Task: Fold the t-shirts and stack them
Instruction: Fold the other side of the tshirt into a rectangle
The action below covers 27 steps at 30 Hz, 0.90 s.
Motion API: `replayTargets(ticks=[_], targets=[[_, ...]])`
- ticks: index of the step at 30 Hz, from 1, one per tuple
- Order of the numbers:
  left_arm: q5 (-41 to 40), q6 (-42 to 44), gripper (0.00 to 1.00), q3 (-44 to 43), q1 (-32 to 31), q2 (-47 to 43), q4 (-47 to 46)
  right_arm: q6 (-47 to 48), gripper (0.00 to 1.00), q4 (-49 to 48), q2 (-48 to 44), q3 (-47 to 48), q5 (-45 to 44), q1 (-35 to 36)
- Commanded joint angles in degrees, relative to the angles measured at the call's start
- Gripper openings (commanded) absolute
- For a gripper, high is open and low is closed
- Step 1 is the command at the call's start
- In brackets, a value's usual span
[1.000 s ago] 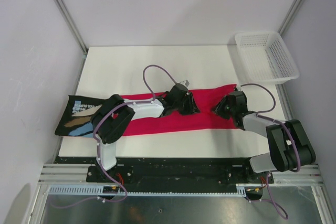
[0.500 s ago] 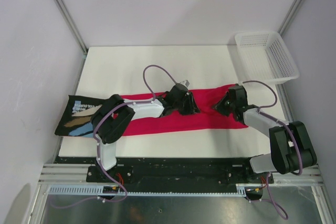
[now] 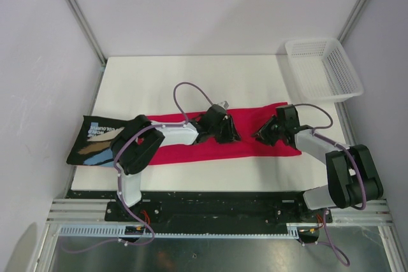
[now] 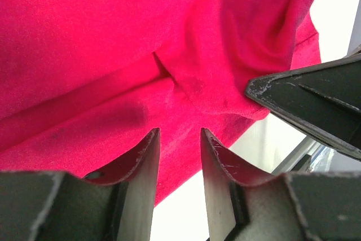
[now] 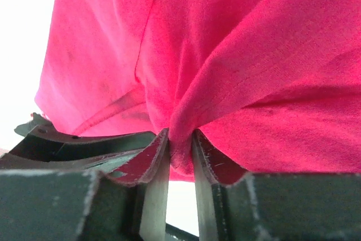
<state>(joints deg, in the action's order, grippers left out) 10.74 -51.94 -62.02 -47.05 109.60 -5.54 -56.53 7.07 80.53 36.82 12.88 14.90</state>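
Note:
The crimson-pink t-shirt [image 3: 210,150] lies as a long folded strip across the middle of the white table [image 3: 191,81]. It fills the left wrist view [image 4: 113,43] and the right wrist view [image 5: 254,55]. My left gripper [image 3: 229,133] hovers low over the strip's middle, open and empty [image 4: 179,134], near the shirt's near edge. My right gripper [image 3: 260,135] is shut on a bunched pinch of the crimson cloth [image 5: 180,136] at the strip's right part. The black printed t-shirt [image 3: 95,141] lies folded at the table's left edge.
A white mesh basket [image 3: 322,68] stands at the back right corner. The two grippers are close together; one right finger [image 4: 304,97] shows in the left wrist view. The table's near edge runs just below the strip.
My right gripper has shifted slightly left and toward the near edge with the cloth pinched. The left gripper has barely moved.

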Motion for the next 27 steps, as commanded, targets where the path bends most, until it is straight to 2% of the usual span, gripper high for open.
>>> replayTargets(ticks=[1, 6, 9, 18, 27], targets=[[0.7, 0.7, 0.40, 0.8, 0.3, -3.3, -2.4, -3.5, 0.29, -0.1, 0.4, 2.3, 4.6, 0.5], [1.4, 0.7, 0.40, 0.7, 0.4, -3.3, -2.6, -1.9, 0.38, 5.0, -4.2, 2.4, 2.8, 0.7], [2.6, 0.5, 0.40, 0.4, 0.3, -2.9, -2.9, 1.1, 0.41, 8.5, -7.8, 2.4, -0.1, -0.3], [5.7, 0.7, 0.40, -2.2, -1.3, 0.1, -3.0, 13.7, 0.42, 16.4, -11.7, 4.5, -9.3, -6.5], [5.7, 0.4, 0.39, -5.3, -2.9, 3.3, -2.4, 20.5, 0.41, 14.5, -9.4, 4.6, -11.0, -13.6]])
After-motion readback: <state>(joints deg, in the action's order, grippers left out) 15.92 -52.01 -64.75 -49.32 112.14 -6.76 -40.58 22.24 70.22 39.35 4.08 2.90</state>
